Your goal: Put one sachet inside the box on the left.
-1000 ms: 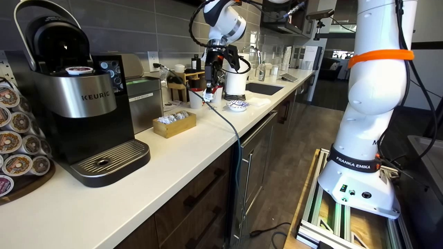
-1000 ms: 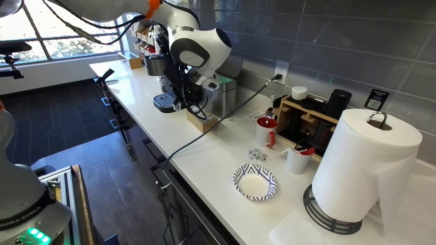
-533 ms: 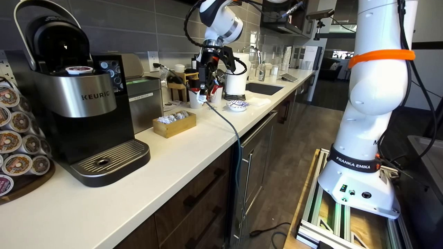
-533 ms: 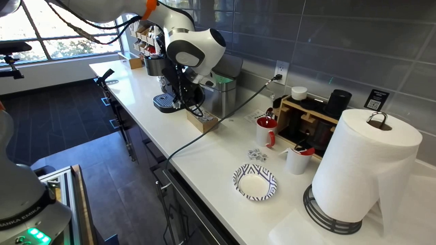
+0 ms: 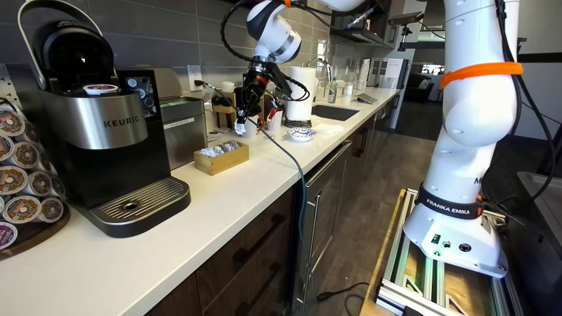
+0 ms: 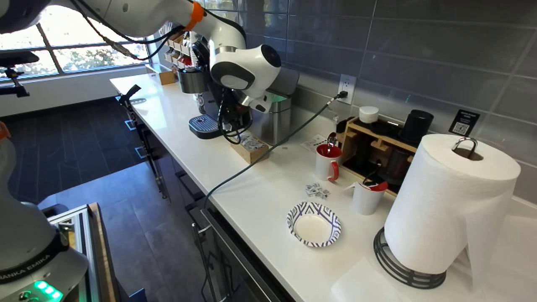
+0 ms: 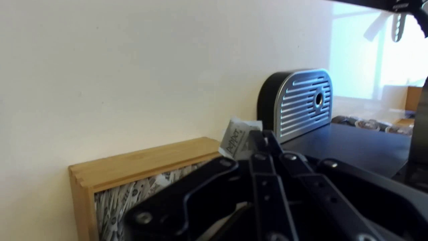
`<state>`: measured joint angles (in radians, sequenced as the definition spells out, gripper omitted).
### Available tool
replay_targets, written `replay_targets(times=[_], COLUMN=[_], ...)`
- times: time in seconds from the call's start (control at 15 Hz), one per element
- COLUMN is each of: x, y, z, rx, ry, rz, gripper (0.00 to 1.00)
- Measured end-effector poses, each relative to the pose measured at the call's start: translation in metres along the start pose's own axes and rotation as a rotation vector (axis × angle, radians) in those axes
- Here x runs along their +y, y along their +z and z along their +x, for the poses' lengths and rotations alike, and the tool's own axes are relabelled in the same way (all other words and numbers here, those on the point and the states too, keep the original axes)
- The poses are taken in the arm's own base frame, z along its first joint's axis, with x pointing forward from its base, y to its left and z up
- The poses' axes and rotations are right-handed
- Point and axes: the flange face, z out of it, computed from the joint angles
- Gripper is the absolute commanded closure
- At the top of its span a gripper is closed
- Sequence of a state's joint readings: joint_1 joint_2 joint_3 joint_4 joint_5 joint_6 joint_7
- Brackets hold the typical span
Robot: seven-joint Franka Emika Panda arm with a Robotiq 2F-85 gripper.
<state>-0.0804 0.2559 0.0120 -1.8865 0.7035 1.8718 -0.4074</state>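
My gripper (image 5: 242, 116) is shut on a small white sachet (image 5: 239, 128), held in the air with the fingers pointing down at a tilt. In the wrist view the sachet (image 7: 234, 139) reads "pepper" and sticks out to the left of the closed fingertips (image 7: 265, 135). The box (image 5: 230, 163) is a low, light-brown wooden tray full of pale packets. In an exterior view the box (image 6: 247, 154) is partly hidden by my hand and cables, which hang above its far end. In the wrist view the box (image 7: 147, 159) lies left of and below the fingertips.
A coffee machine (image 5: 88, 118) with a drip tray (image 5: 145, 199) and a metal bin (image 5: 186, 127) stand close to the box. A dark power cable (image 6: 239, 172) crosses the counter beside it. Mugs (image 6: 327, 161), loose sachets (image 6: 317, 191), a bowl (image 6: 314, 226) and paper towels (image 6: 449, 205) stand farther along.
My gripper has moved left in an exterior view, toward the coffee machine's side, and has tilted, carrying the sachet. The box has stayed put.
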Motion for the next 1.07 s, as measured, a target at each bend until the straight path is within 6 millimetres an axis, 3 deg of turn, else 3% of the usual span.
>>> replay_targets(times=[0.47, 1.07], x=[0.017, 0.032], y=[0.021, 0.049], z=[0.042, 0.058], rx=[0.206, 0.181], ry=[0.141, 0.251], rz=[-0.088, -0.156], gripper=[0.99, 0.99])
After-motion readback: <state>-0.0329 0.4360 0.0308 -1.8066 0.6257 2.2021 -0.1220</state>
